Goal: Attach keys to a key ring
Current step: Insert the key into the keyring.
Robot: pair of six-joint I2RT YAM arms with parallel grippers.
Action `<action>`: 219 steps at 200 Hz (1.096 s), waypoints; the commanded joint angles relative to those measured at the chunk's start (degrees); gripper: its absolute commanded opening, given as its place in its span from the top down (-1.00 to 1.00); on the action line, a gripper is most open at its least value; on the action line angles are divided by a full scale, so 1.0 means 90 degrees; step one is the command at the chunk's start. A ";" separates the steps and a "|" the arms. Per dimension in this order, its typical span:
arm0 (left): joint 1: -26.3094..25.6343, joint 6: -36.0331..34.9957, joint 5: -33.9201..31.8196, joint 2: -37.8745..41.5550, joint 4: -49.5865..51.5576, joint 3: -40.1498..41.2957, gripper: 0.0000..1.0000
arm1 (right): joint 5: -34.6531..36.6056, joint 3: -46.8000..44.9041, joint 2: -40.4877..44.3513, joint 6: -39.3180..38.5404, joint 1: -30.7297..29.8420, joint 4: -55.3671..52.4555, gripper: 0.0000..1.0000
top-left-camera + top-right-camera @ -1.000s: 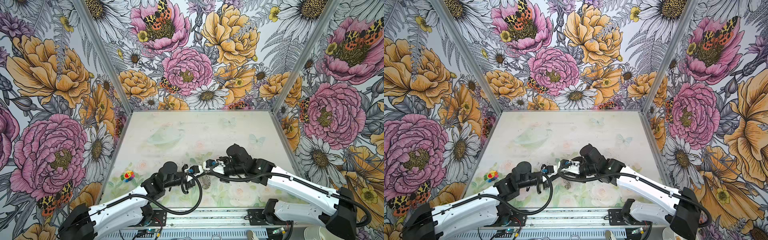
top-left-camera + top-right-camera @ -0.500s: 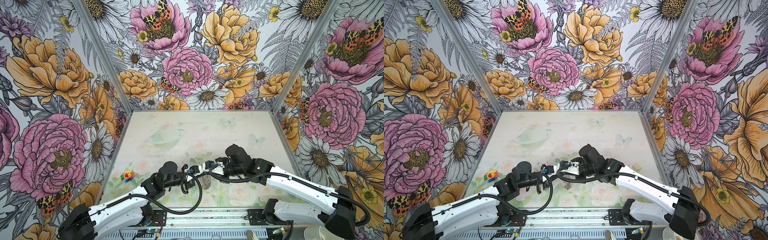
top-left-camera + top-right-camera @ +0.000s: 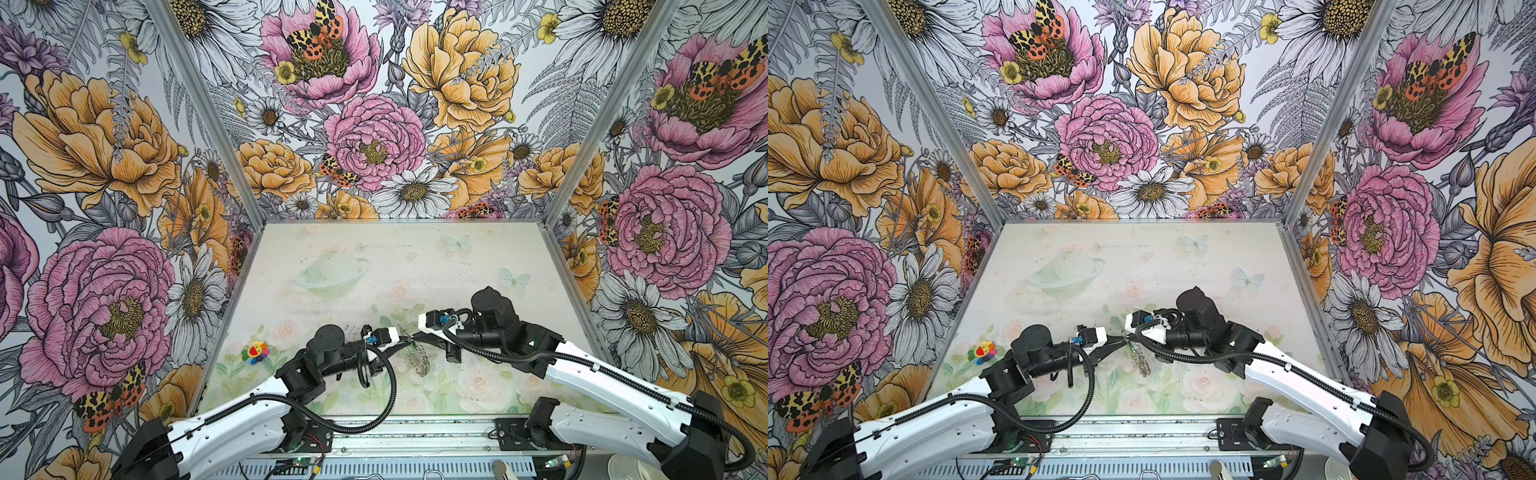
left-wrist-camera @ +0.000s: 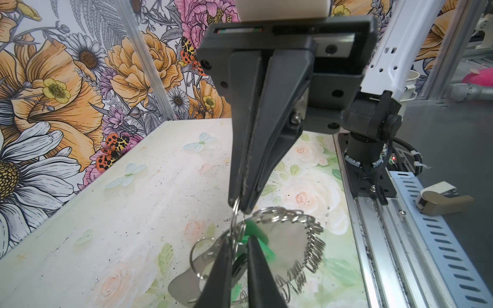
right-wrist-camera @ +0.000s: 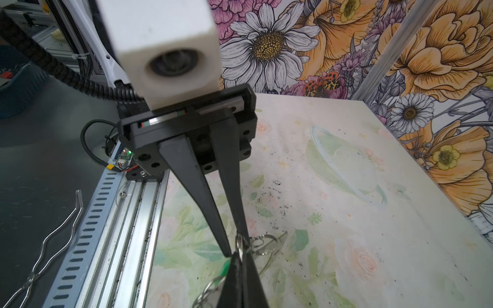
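Floral walls box in one pale printed counter [image 3: 374, 266]. Two arms meet over its near middle, with one key ring [image 4: 282, 240] between them. There the right claw [image 4: 238, 209] is pinched together on one wire ring. The left claw [image 4: 238, 240] stands narrowly apart around thin wire by a green key tag [image 4: 257, 234]; whether it grips, I cannot tell. One flower toy [image 3: 255, 352] lies well apart, left.

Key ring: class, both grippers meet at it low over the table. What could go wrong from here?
1. The right gripper pinches one thin wire ring with its jaws' very tips; the ring could slip out and the key ring shift.
2. The left gripper's jaws look slightly parted around thin wire by the green tag; it might drop before it is threaded.
3. The crowded tips could knock each other.
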State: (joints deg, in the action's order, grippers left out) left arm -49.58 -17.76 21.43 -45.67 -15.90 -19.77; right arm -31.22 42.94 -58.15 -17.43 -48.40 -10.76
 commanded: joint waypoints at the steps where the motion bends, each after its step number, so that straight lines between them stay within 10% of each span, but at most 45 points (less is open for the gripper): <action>1: 0.0060 0.0156 0.0027 0.0074 -0.0230 0.0127 0.69 | -0.0618 -0.0326 0.0123 0.0618 0.0017 0.1498 1.00; 129: 0.0104 0.0313 0.0081 0.0299 -0.0519 0.0292 0.77 | -0.0576 -0.1440 0.0006 0.1478 -0.0054 0.4428 1.00; 219: 0.0005 -0.0090 -0.0237 -0.0016 0.0073 0.0006 1.00 | 0.0190 -0.0385 0.0348 -0.0191 -0.0052 0.0340 0.69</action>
State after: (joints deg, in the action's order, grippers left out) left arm -48.90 -15.79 21.19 -44.62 -17.45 -17.98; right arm -32.67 34.09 -56.90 -13.19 -48.47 6.68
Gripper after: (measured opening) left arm 0.055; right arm 0.131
